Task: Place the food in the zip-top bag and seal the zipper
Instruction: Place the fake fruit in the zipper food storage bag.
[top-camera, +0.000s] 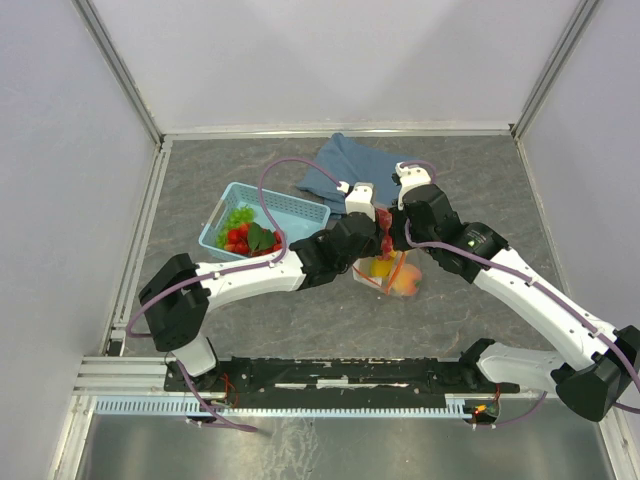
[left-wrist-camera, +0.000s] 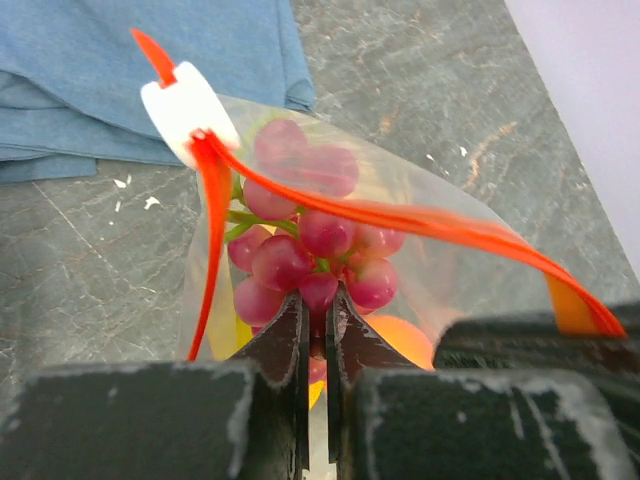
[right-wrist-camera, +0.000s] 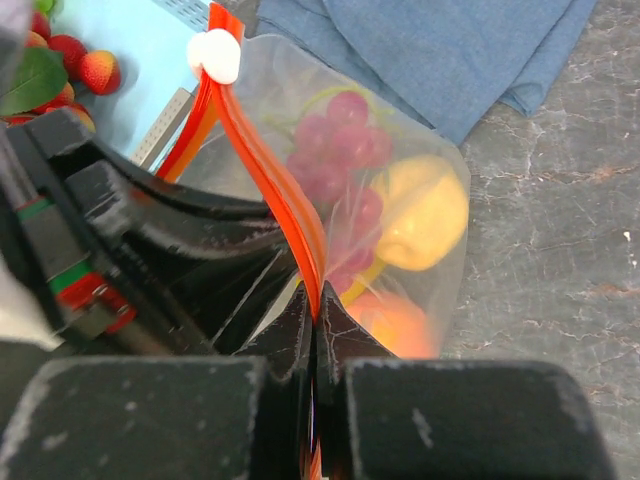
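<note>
So both arms meet mid-table (top-camera: 480, 180), with the bag (right-wrist-camera: 290, 90) held up off the surface between them. The right gripper (right-wrist-camera: 315, 315) is pinched tight on one end of the zipper (right-wrist-camera: 270, 170). The left gripper (left-wrist-camera: 315, 335) is closed too, and it looks like it has the red grapes, reaching in through the open mouth, though I can't see the contact cleanly. What matters is that the zipper runs lengthwise straight away from the right pinch, with the white slider (right-wrist-camera: 215, 55) at the far end, toward the basket (top-camera: 300, 212). My guess is the left arm is the nearer one to grab it. The two red strips spread apart from the slider, so the mouth is open. Inside are dark red grapes (left-wrist-camera: 300, 235), a yellow fruit (right-wrist-camera: 425, 210) and an orange one (right-wrist-camera: 395, 325). The strawberries (top-camera: 238, 240) and greens aren't bagged yet.
</note>
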